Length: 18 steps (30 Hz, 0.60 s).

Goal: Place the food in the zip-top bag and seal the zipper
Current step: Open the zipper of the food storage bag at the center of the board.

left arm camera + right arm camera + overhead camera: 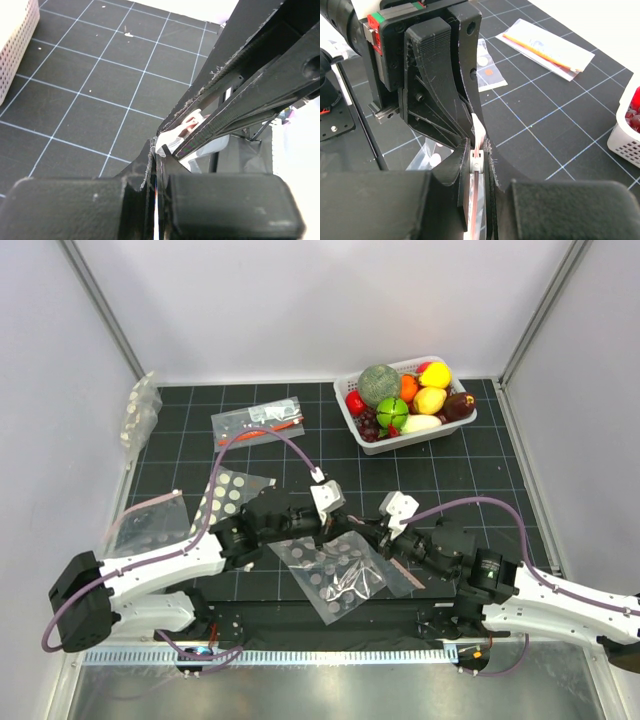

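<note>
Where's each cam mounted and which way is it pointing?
Top external: above, behind the robot, looking down at the mat; left arm, right arm show.
Left wrist: on the left end effector, facing the right end effector; own fingers show.
Right wrist: the reverse; own fingers show.
Both wrist views share the pinched zipper.

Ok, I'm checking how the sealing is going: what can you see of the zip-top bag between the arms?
The zip-top bag is a clear, thin plastic pouch printed with white dots, lying roughly flat and skewed on the black gridded mat beneath the grippers. Its pink zipper runs along the right-hand edge. The left gripper and right gripper both pinch that strip at its far end, tip to tip. A pale glossy shape shows through the plastic; what it is cannot be told.
</note>
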Tool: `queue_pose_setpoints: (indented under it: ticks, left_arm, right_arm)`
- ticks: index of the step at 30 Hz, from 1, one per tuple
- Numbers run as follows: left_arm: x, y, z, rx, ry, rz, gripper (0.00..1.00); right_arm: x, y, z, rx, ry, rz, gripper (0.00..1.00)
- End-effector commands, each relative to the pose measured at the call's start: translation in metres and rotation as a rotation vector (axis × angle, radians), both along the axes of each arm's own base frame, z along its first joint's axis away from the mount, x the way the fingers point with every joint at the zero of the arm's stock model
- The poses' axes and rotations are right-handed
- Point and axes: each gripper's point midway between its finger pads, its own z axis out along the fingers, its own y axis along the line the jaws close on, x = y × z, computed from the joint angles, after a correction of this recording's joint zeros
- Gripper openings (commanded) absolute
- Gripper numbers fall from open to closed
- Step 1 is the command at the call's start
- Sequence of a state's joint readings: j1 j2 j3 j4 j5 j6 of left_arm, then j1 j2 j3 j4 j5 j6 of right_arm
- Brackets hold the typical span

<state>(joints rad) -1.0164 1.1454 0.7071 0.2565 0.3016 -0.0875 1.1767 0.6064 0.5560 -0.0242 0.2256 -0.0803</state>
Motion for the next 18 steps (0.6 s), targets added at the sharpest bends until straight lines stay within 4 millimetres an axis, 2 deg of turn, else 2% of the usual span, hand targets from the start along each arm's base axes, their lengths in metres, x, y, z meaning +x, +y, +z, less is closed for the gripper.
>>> queue_pose_setpoints:
  ticks: [1,7,9,10,18]
  left_arm:
    - [0.001,0.008,-0.021,0.090,0.033,0.050,0.00]
    - [0.020,0.035,0.002,0.012,0.017,0.188,0.00]
    - [0.025,0.045,0.002,-0.008,0.043,0.227,0.00]
    - [0.029,0.052,0.011,-0.044,0.037,0.243,0.00]
    - [0.031,0.073,0.025,-0.145,0.061,0.261,0.00]
  right_arm:
    - [-0.004,0.004,0.063,0.211,-0.079,0.026,0.01]
    - [-0.003,0.014,0.044,0.139,-0.053,0.040,0.01]
    - [-0.003,0.017,0.037,0.118,-0.041,0.044,0.01]
    - [-0.003,0.019,0.034,0.107,-0.036,0.049,0.01]
    - [-0.003,0.037,0.008,0.014,0.014,0.088,0.01]
